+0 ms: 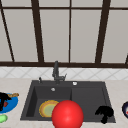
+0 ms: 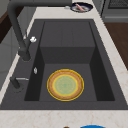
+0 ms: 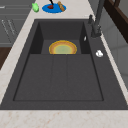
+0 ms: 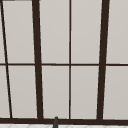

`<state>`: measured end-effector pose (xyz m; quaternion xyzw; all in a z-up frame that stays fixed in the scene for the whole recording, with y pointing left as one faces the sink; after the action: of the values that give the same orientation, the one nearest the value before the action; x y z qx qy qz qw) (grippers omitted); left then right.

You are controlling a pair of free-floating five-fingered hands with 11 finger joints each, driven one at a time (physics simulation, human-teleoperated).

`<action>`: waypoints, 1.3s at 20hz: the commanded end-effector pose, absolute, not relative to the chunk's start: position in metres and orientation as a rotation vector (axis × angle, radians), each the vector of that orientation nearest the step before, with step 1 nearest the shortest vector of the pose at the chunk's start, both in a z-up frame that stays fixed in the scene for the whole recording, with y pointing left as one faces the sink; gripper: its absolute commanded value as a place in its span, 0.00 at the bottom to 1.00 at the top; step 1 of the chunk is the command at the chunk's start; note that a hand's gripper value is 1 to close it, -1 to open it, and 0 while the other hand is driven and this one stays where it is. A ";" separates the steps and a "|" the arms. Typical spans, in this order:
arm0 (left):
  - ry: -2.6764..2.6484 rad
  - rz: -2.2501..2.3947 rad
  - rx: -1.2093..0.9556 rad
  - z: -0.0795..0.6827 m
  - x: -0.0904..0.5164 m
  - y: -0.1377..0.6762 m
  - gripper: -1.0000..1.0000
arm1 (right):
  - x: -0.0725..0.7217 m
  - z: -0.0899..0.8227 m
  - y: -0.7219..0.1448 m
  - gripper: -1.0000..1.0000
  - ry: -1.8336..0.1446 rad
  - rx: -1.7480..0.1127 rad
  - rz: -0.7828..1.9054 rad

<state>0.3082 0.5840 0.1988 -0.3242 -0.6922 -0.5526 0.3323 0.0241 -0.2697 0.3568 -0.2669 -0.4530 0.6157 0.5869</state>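
In the front view we see the left hand (image 1: 3, 99) far out at nine o'clock, over a blue plate (image 1: 12, 104). It sits on something red (image 1: 5, 104) on that plate, but we cannot tell if its fingers are curled or straight. A small brown piece of food (image 1: 14, 95) lies at the plate's top edge, and a green thing (image 1: 2, 118) lies just below the plate. The right hand (image 1: 105, 113) hangs at four o'clock, over the right front corner of the dark sink (image 1: 30, 100). Its fingers droop down loosely and hold nothing. A big red ball (image 1: 67, 114) is at six o'clock, in front of the sink. It hides part of a yellow plate (image 1: 47, 108) in the left bowl. The tap (image 1: 56, 72) stands at twelve o'clock behind the sink. A dark dish (image 1: 125, 109) peeks in at three o'clock.

In the left side view the yellow plate (image 2: 65, 85) lies flat in the near bowl of the sink (image 2: 100, 55). The tap (image 2: 17, 32) is at nine o'clock. The dark dish (image 2: 81, 7) sits at twelve o'clock on the counter.

In the right side view the yellow plate (image 3: 62, 47) is in the far bowl. The blue plate (image 3: 47, 9) with the red thing (image 3: 50, 6) is at twelve o'clock, and the green thing (image 3: 35, 7) is just beside it. The tap (image 3: 97, 20) is at one o'clock.

In the upper view we see a window (image 4: 55, 32) with dark bars, and the tip of the tap (image 4: 55, 122) at six o'clock.
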 end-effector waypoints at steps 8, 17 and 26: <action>-1.834 -1.520 -0.889 0.172 0.343 0.608 0.00 | 0.024 0.357 -0.270 0.50 -1.056 -0.622 1.435; -1.898 -1.528 -0.797 0.137 0.339 0.611 0.00 | 0.024 0.357 -0.270 0.50 -1.056 -0.622 1.435; -1.923 -1.524 -0.776 0.126 0.331 0.612 0.00 | 0.024 0.357 -0.270 0.50 -1.056 -0.622 1.435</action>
<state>0.3313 0.6101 0.1362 -0.2851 -0.7160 -0.5616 0.3012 0.0241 -0.2697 0.3568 -0.2669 -0.4530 0.6157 0.5869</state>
